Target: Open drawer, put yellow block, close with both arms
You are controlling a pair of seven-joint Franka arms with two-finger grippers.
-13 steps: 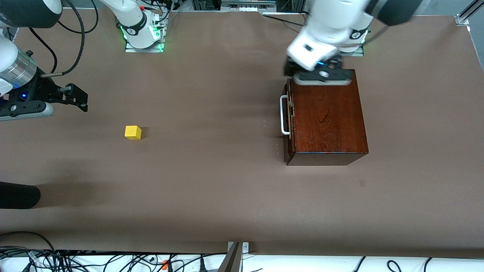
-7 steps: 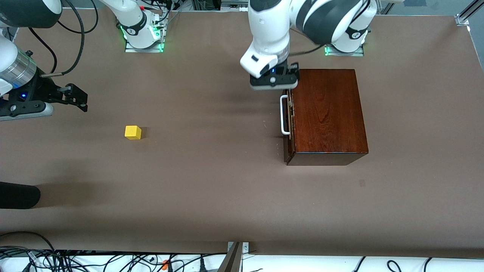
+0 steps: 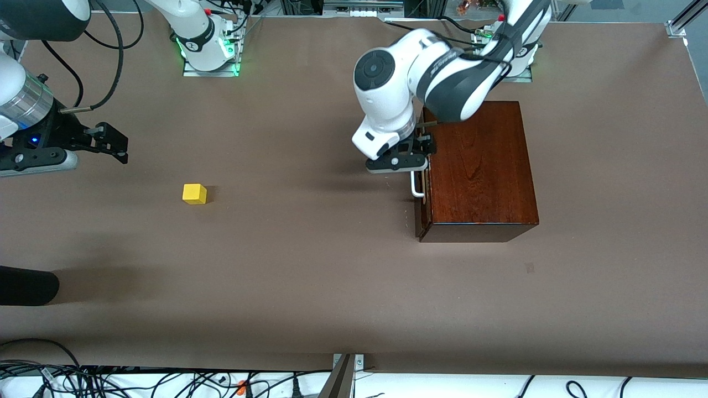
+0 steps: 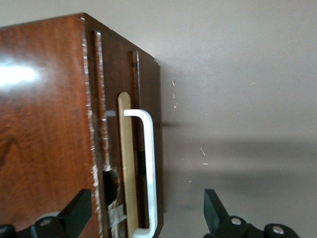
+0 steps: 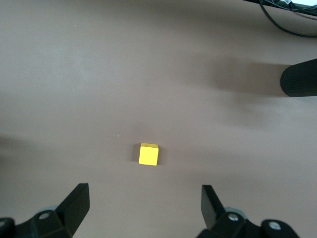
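**Left gripper poised at the drawer handle; yellow block untouched on the table**

Front view: A glossy mahogany wooden box (image 3: 480,168) is seen on the brown table (image 3: 310,265) toward the left arm's end. Its dark reddish-brown drawer (image 3: 423,182) faces the right arm's end of the table and appears shut, though the seam is partly hidden by the arm. The white U-shaped handle (image 3: 416,187) is mostly covered by the left arm's black two-finger gripper (image 3: 399,163), which is held over the handle's part farther from the camera. The small bright yellow cube (image 3: 194,193) lies on the bare table toward the right arm's end, well apart from the box. The right arm's black gripper (image 3: 108,142) is held above the table at that end and waits, with nothing between its fingers.

Left wrist view: The left gripper's fingers (image 4: 74,215) are spread wide, one over the box top and the other over the table, with the white handle (image 4: 148,173) between them and not clasped. A pale wooden strip (image 4: 127,163) is seen along the drawer front (image 4: 111,148) beside the handle.

Right wrist view: The right gripper's fingers (image 5: 75,206) are spread wide and empty. The yellow cube (image 5: 148,154) sits on the table between and ahead of them, untouched.
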